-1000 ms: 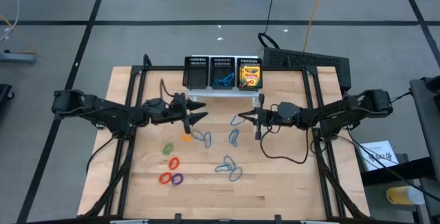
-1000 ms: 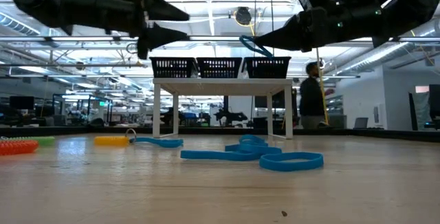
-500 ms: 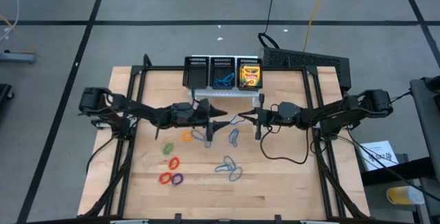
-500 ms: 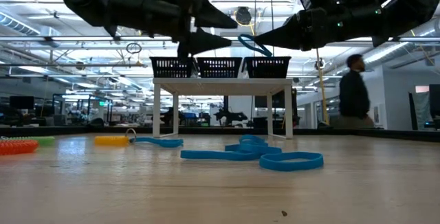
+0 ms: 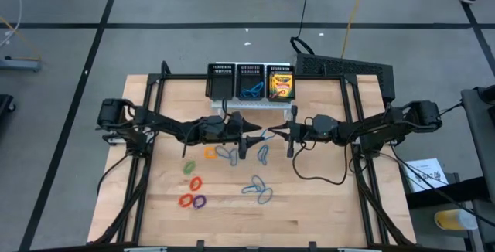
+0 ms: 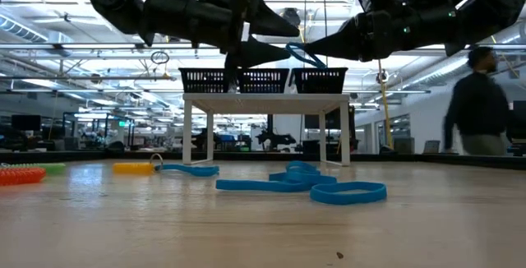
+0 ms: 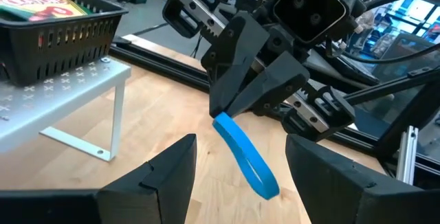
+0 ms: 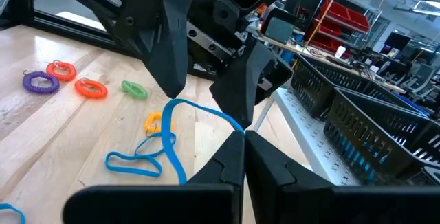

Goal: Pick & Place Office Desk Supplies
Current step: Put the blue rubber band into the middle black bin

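My right gripper [image 5: 271, 134] hovers above the table's middle, shut on a thin blue oval loop [image 7: 245, 153]. My left gripper [image 5: 250, 137] faces it from the left, open. Its two fingers [image 7: 165, 176] stand on either side of the loop's free end; I cannot tell whether they touch it. Other blue loops [image 5: 257, 189] lie flat on the table, with an orange loop [image 5: 209, 153], a green one [image 5: 189, 166], red ones [image 5: 186, 200] and a purple one [image 5: 199, 201]. Crayon boxes [image 5: 281, 83] sit in the organiser's right compartment. My right gripper pinches one end of the blue loop [image 8: 232, 123] between its two fingertips. The fingers come level from the table's right side. The loop is lifted clear and droops from the tips toward my left gripper [image 8: 206, 73].
The black three-compartment mesh organiser [image 5: 221, 82] stands on a white raised stand [image 6: 263, 99] at the table's far edge; blue loops [image 5: 250, 90] fill its middle compartment. A person [image 6: 481, 103] walks in the room behind. Bare wood lies toward the near edge.
My left arm has reached toward the table's right, bringing its open gripper from left of centre up to the loop held by my right gripper. The right gripper and its loop have kept still. A person has walked rightward in the background.
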Robot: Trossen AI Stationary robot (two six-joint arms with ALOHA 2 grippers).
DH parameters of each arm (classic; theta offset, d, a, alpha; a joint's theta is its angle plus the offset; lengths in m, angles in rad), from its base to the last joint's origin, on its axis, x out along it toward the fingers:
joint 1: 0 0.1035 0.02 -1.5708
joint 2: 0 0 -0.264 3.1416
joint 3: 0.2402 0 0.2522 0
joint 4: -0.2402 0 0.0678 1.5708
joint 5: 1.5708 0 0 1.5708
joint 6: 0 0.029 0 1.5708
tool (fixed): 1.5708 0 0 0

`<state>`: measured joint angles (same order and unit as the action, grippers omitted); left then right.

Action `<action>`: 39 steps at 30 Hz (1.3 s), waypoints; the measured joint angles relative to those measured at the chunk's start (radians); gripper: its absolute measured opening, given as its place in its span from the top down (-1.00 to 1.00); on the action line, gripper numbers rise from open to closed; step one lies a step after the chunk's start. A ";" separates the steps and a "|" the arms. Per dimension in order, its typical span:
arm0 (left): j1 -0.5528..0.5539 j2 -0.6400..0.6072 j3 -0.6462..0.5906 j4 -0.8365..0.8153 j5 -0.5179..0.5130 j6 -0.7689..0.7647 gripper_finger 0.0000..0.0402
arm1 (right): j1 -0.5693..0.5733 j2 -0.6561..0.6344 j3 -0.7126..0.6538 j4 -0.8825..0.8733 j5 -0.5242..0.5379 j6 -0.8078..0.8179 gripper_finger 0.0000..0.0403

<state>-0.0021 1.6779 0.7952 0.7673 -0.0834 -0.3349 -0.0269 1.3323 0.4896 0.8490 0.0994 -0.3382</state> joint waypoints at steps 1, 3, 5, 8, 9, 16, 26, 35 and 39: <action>0.000 0.000 0.000 -0.002 0.000 -0.003 -0.17 | 0.000 0.000 0.000 0.001 0.000 0.000 1.00; 0.001 0.000 0.000 -0.004 0.004 -0.016 -0.17 | 0.000 0.000 0.000 0.008 0.000 -0.003 1.00; 0.001 0.000 0.000 -0.006 0.016 -0.017 -0.17 | 0.000 0.000 0.000 0.022 0.000 -0.013 1.00; 0.001 0.000 0.000 -0.006 0.031 -0.017 -0.15 | 0.000 0.000 0.000 0.042 0.000 -0.015 1.00; 0.001 0.000 0.000 -0.006 0.031 -0.017 -0.13 | 0.000 0.000 0.000 0.046 0.000 -0.015 1.00; 0.001 0.000 0.000 -0.001 0.031 -0.016 0.21 | 0.000 0.000 0.000 0.052 0.000 -0.015 1.00; 0.001 0.000 0.000 0.007 0.032 -0.010 0.74 | 0.000 0.000 0.000 0.048 0.000 -0.015 1.00; 0.002 0.000 0.000 0.008 0.032 0.013 0.94 | 0.000 0.000 0.000 0.051 0.002 0.022 0.97; 0.006 0.000 0.000 0.009 0.032 0.018 0.95 | 0.000 -0.006 0.000 0.047 0.002 0.082 0.77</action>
<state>0.0040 1.6775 0.7952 0.7760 -0.0514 -0.3164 -0.0269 1.3264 0.4896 0.8964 0.1011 -0.2565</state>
